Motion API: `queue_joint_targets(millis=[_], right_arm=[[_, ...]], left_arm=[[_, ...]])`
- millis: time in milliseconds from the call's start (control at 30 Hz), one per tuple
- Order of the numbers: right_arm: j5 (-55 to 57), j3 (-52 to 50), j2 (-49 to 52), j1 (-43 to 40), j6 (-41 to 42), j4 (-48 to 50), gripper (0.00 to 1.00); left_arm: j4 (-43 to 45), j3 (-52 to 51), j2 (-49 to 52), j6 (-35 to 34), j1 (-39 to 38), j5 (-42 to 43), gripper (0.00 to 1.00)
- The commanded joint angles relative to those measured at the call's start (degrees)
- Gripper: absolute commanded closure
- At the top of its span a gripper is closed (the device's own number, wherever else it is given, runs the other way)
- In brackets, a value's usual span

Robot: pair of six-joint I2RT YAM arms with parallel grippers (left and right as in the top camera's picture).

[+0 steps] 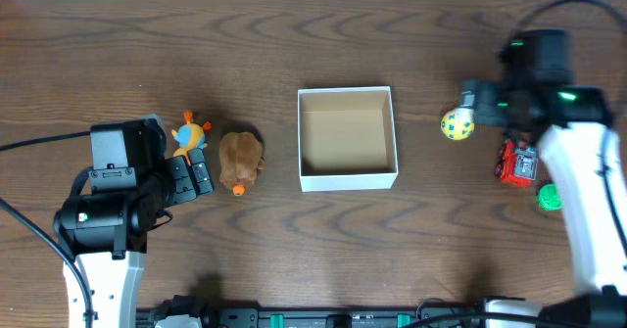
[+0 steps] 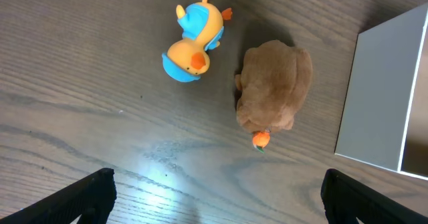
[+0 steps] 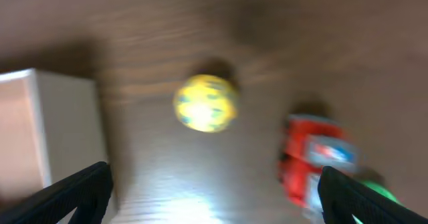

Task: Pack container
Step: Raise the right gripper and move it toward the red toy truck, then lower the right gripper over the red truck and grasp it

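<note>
- The container [image 1: 347,179] stands empty on the counter [image 1: 294,259], ahead-left of the right fingers [image 3: 73,194] and ahead-right of the left fingers [image 2: 87,197].
- Both pairs are spread wide, holding nothing.
- The yellow ball [image 3: 206,103] lies ahead of the right fingers, centred between them: lower squarely, straddle it, close gently; it may roll.
- The brown plush [image 2: 274,93] lies ahead of the left fingers.

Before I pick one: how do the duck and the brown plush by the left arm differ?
The duck is blue, yellow and orange; the plush is plain brown with one small orange bit. The duck looks smooth, the plush fuzzy. The plush is bigger and lies nearer the box. Both lie on the table, outside the box, ungripped.
</note>
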Motion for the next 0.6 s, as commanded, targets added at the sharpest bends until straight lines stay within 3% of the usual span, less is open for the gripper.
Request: queue_joint_targets(millis=[0, 233, 567], right_arm=[[2.10, -0.52, 0.83, -5.55, 2.08, -2.38, 0.01], [2.08, -3.72, 4.07, -14.43, -0.39, -3.45, 0.01], [1.70, -5.57, 10.71, -15.32, -1.46, -1.18, 0.01]], left_arm=[[-0.13, 0.96, 0.04, -0.26, 0.02, 0.17, 0.02], [-0.13, 0.96, 0.04, -0.26, 0.02, 0.17, 0.02], [-0.13, 0.96, 0.04, -0.28, 0.02, 0.17, 0.02]])
